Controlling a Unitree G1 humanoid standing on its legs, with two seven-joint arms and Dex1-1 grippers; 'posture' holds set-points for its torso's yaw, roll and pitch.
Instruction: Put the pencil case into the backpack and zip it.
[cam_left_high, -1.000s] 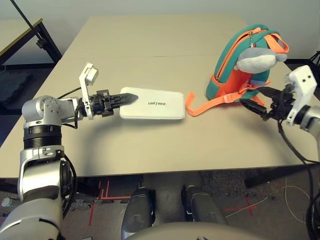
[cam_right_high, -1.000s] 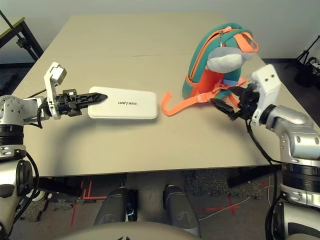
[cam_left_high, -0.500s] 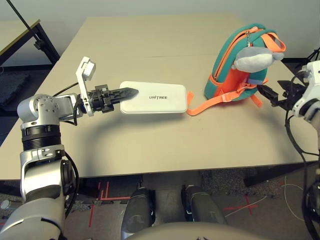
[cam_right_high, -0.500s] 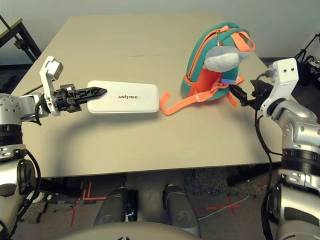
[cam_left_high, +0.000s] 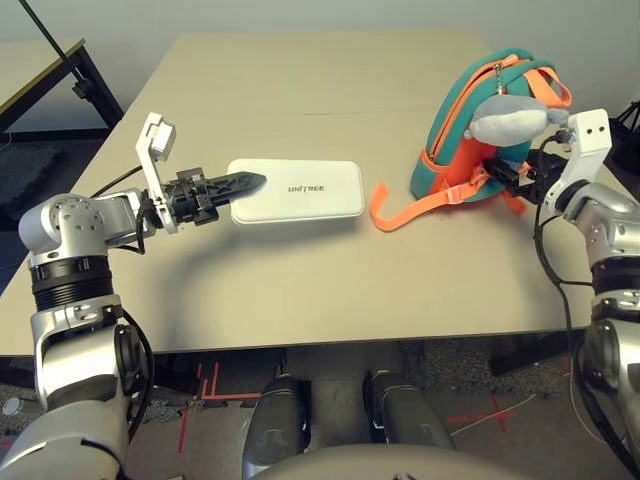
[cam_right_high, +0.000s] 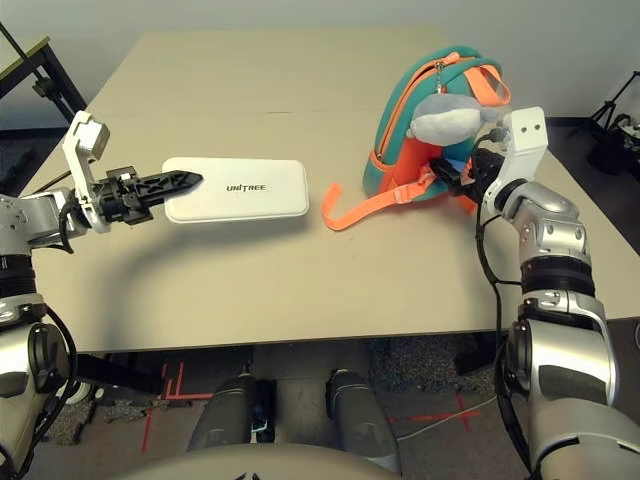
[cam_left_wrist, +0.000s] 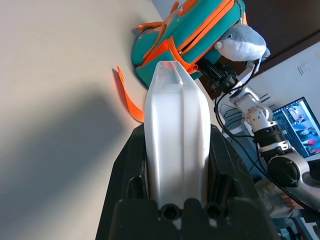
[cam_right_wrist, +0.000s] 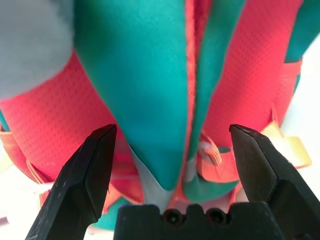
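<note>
1. White flat rectangular hard case (cam_left_high: 300, 190) with rounded corners and dark "UNITREE" lettering – off the table, lettering facing the head cameras, a dark shadow on the tabletop below it. It is outside the bag, on the robot's left of it.
2. Black two-finger left gripper (cam_left_wrist: 176, 127) – clamped on the case, one finger against each broad face, at the end away from the backpack.
3. Teal and orange fabric child's backpack (cam_right_high: 400, 150) – upright on the beige table (cam_left_high: 300, 290), toward the robot's right. Orange zipper line (cam_left_high: 470, 92) runs up and over the side; can't tell how far it is undone.
4. Black two-finger right gripper (cam_right_wrist: 174, 127) – fingers apart, at the backpack's lower part, teal and orange fabric ahead between the tips. Can't tell if either finger touches it.
5. Grey and white plush whale charm (cam_right_high: 447, 119) – hangs on the upper part of the backpack, above the right gripper.
6. Orange webbing strap (cam_left_high: 405, 214) – runs from the bag's base across the tabletop, its curled free end between bag and case, near the case.
</note>
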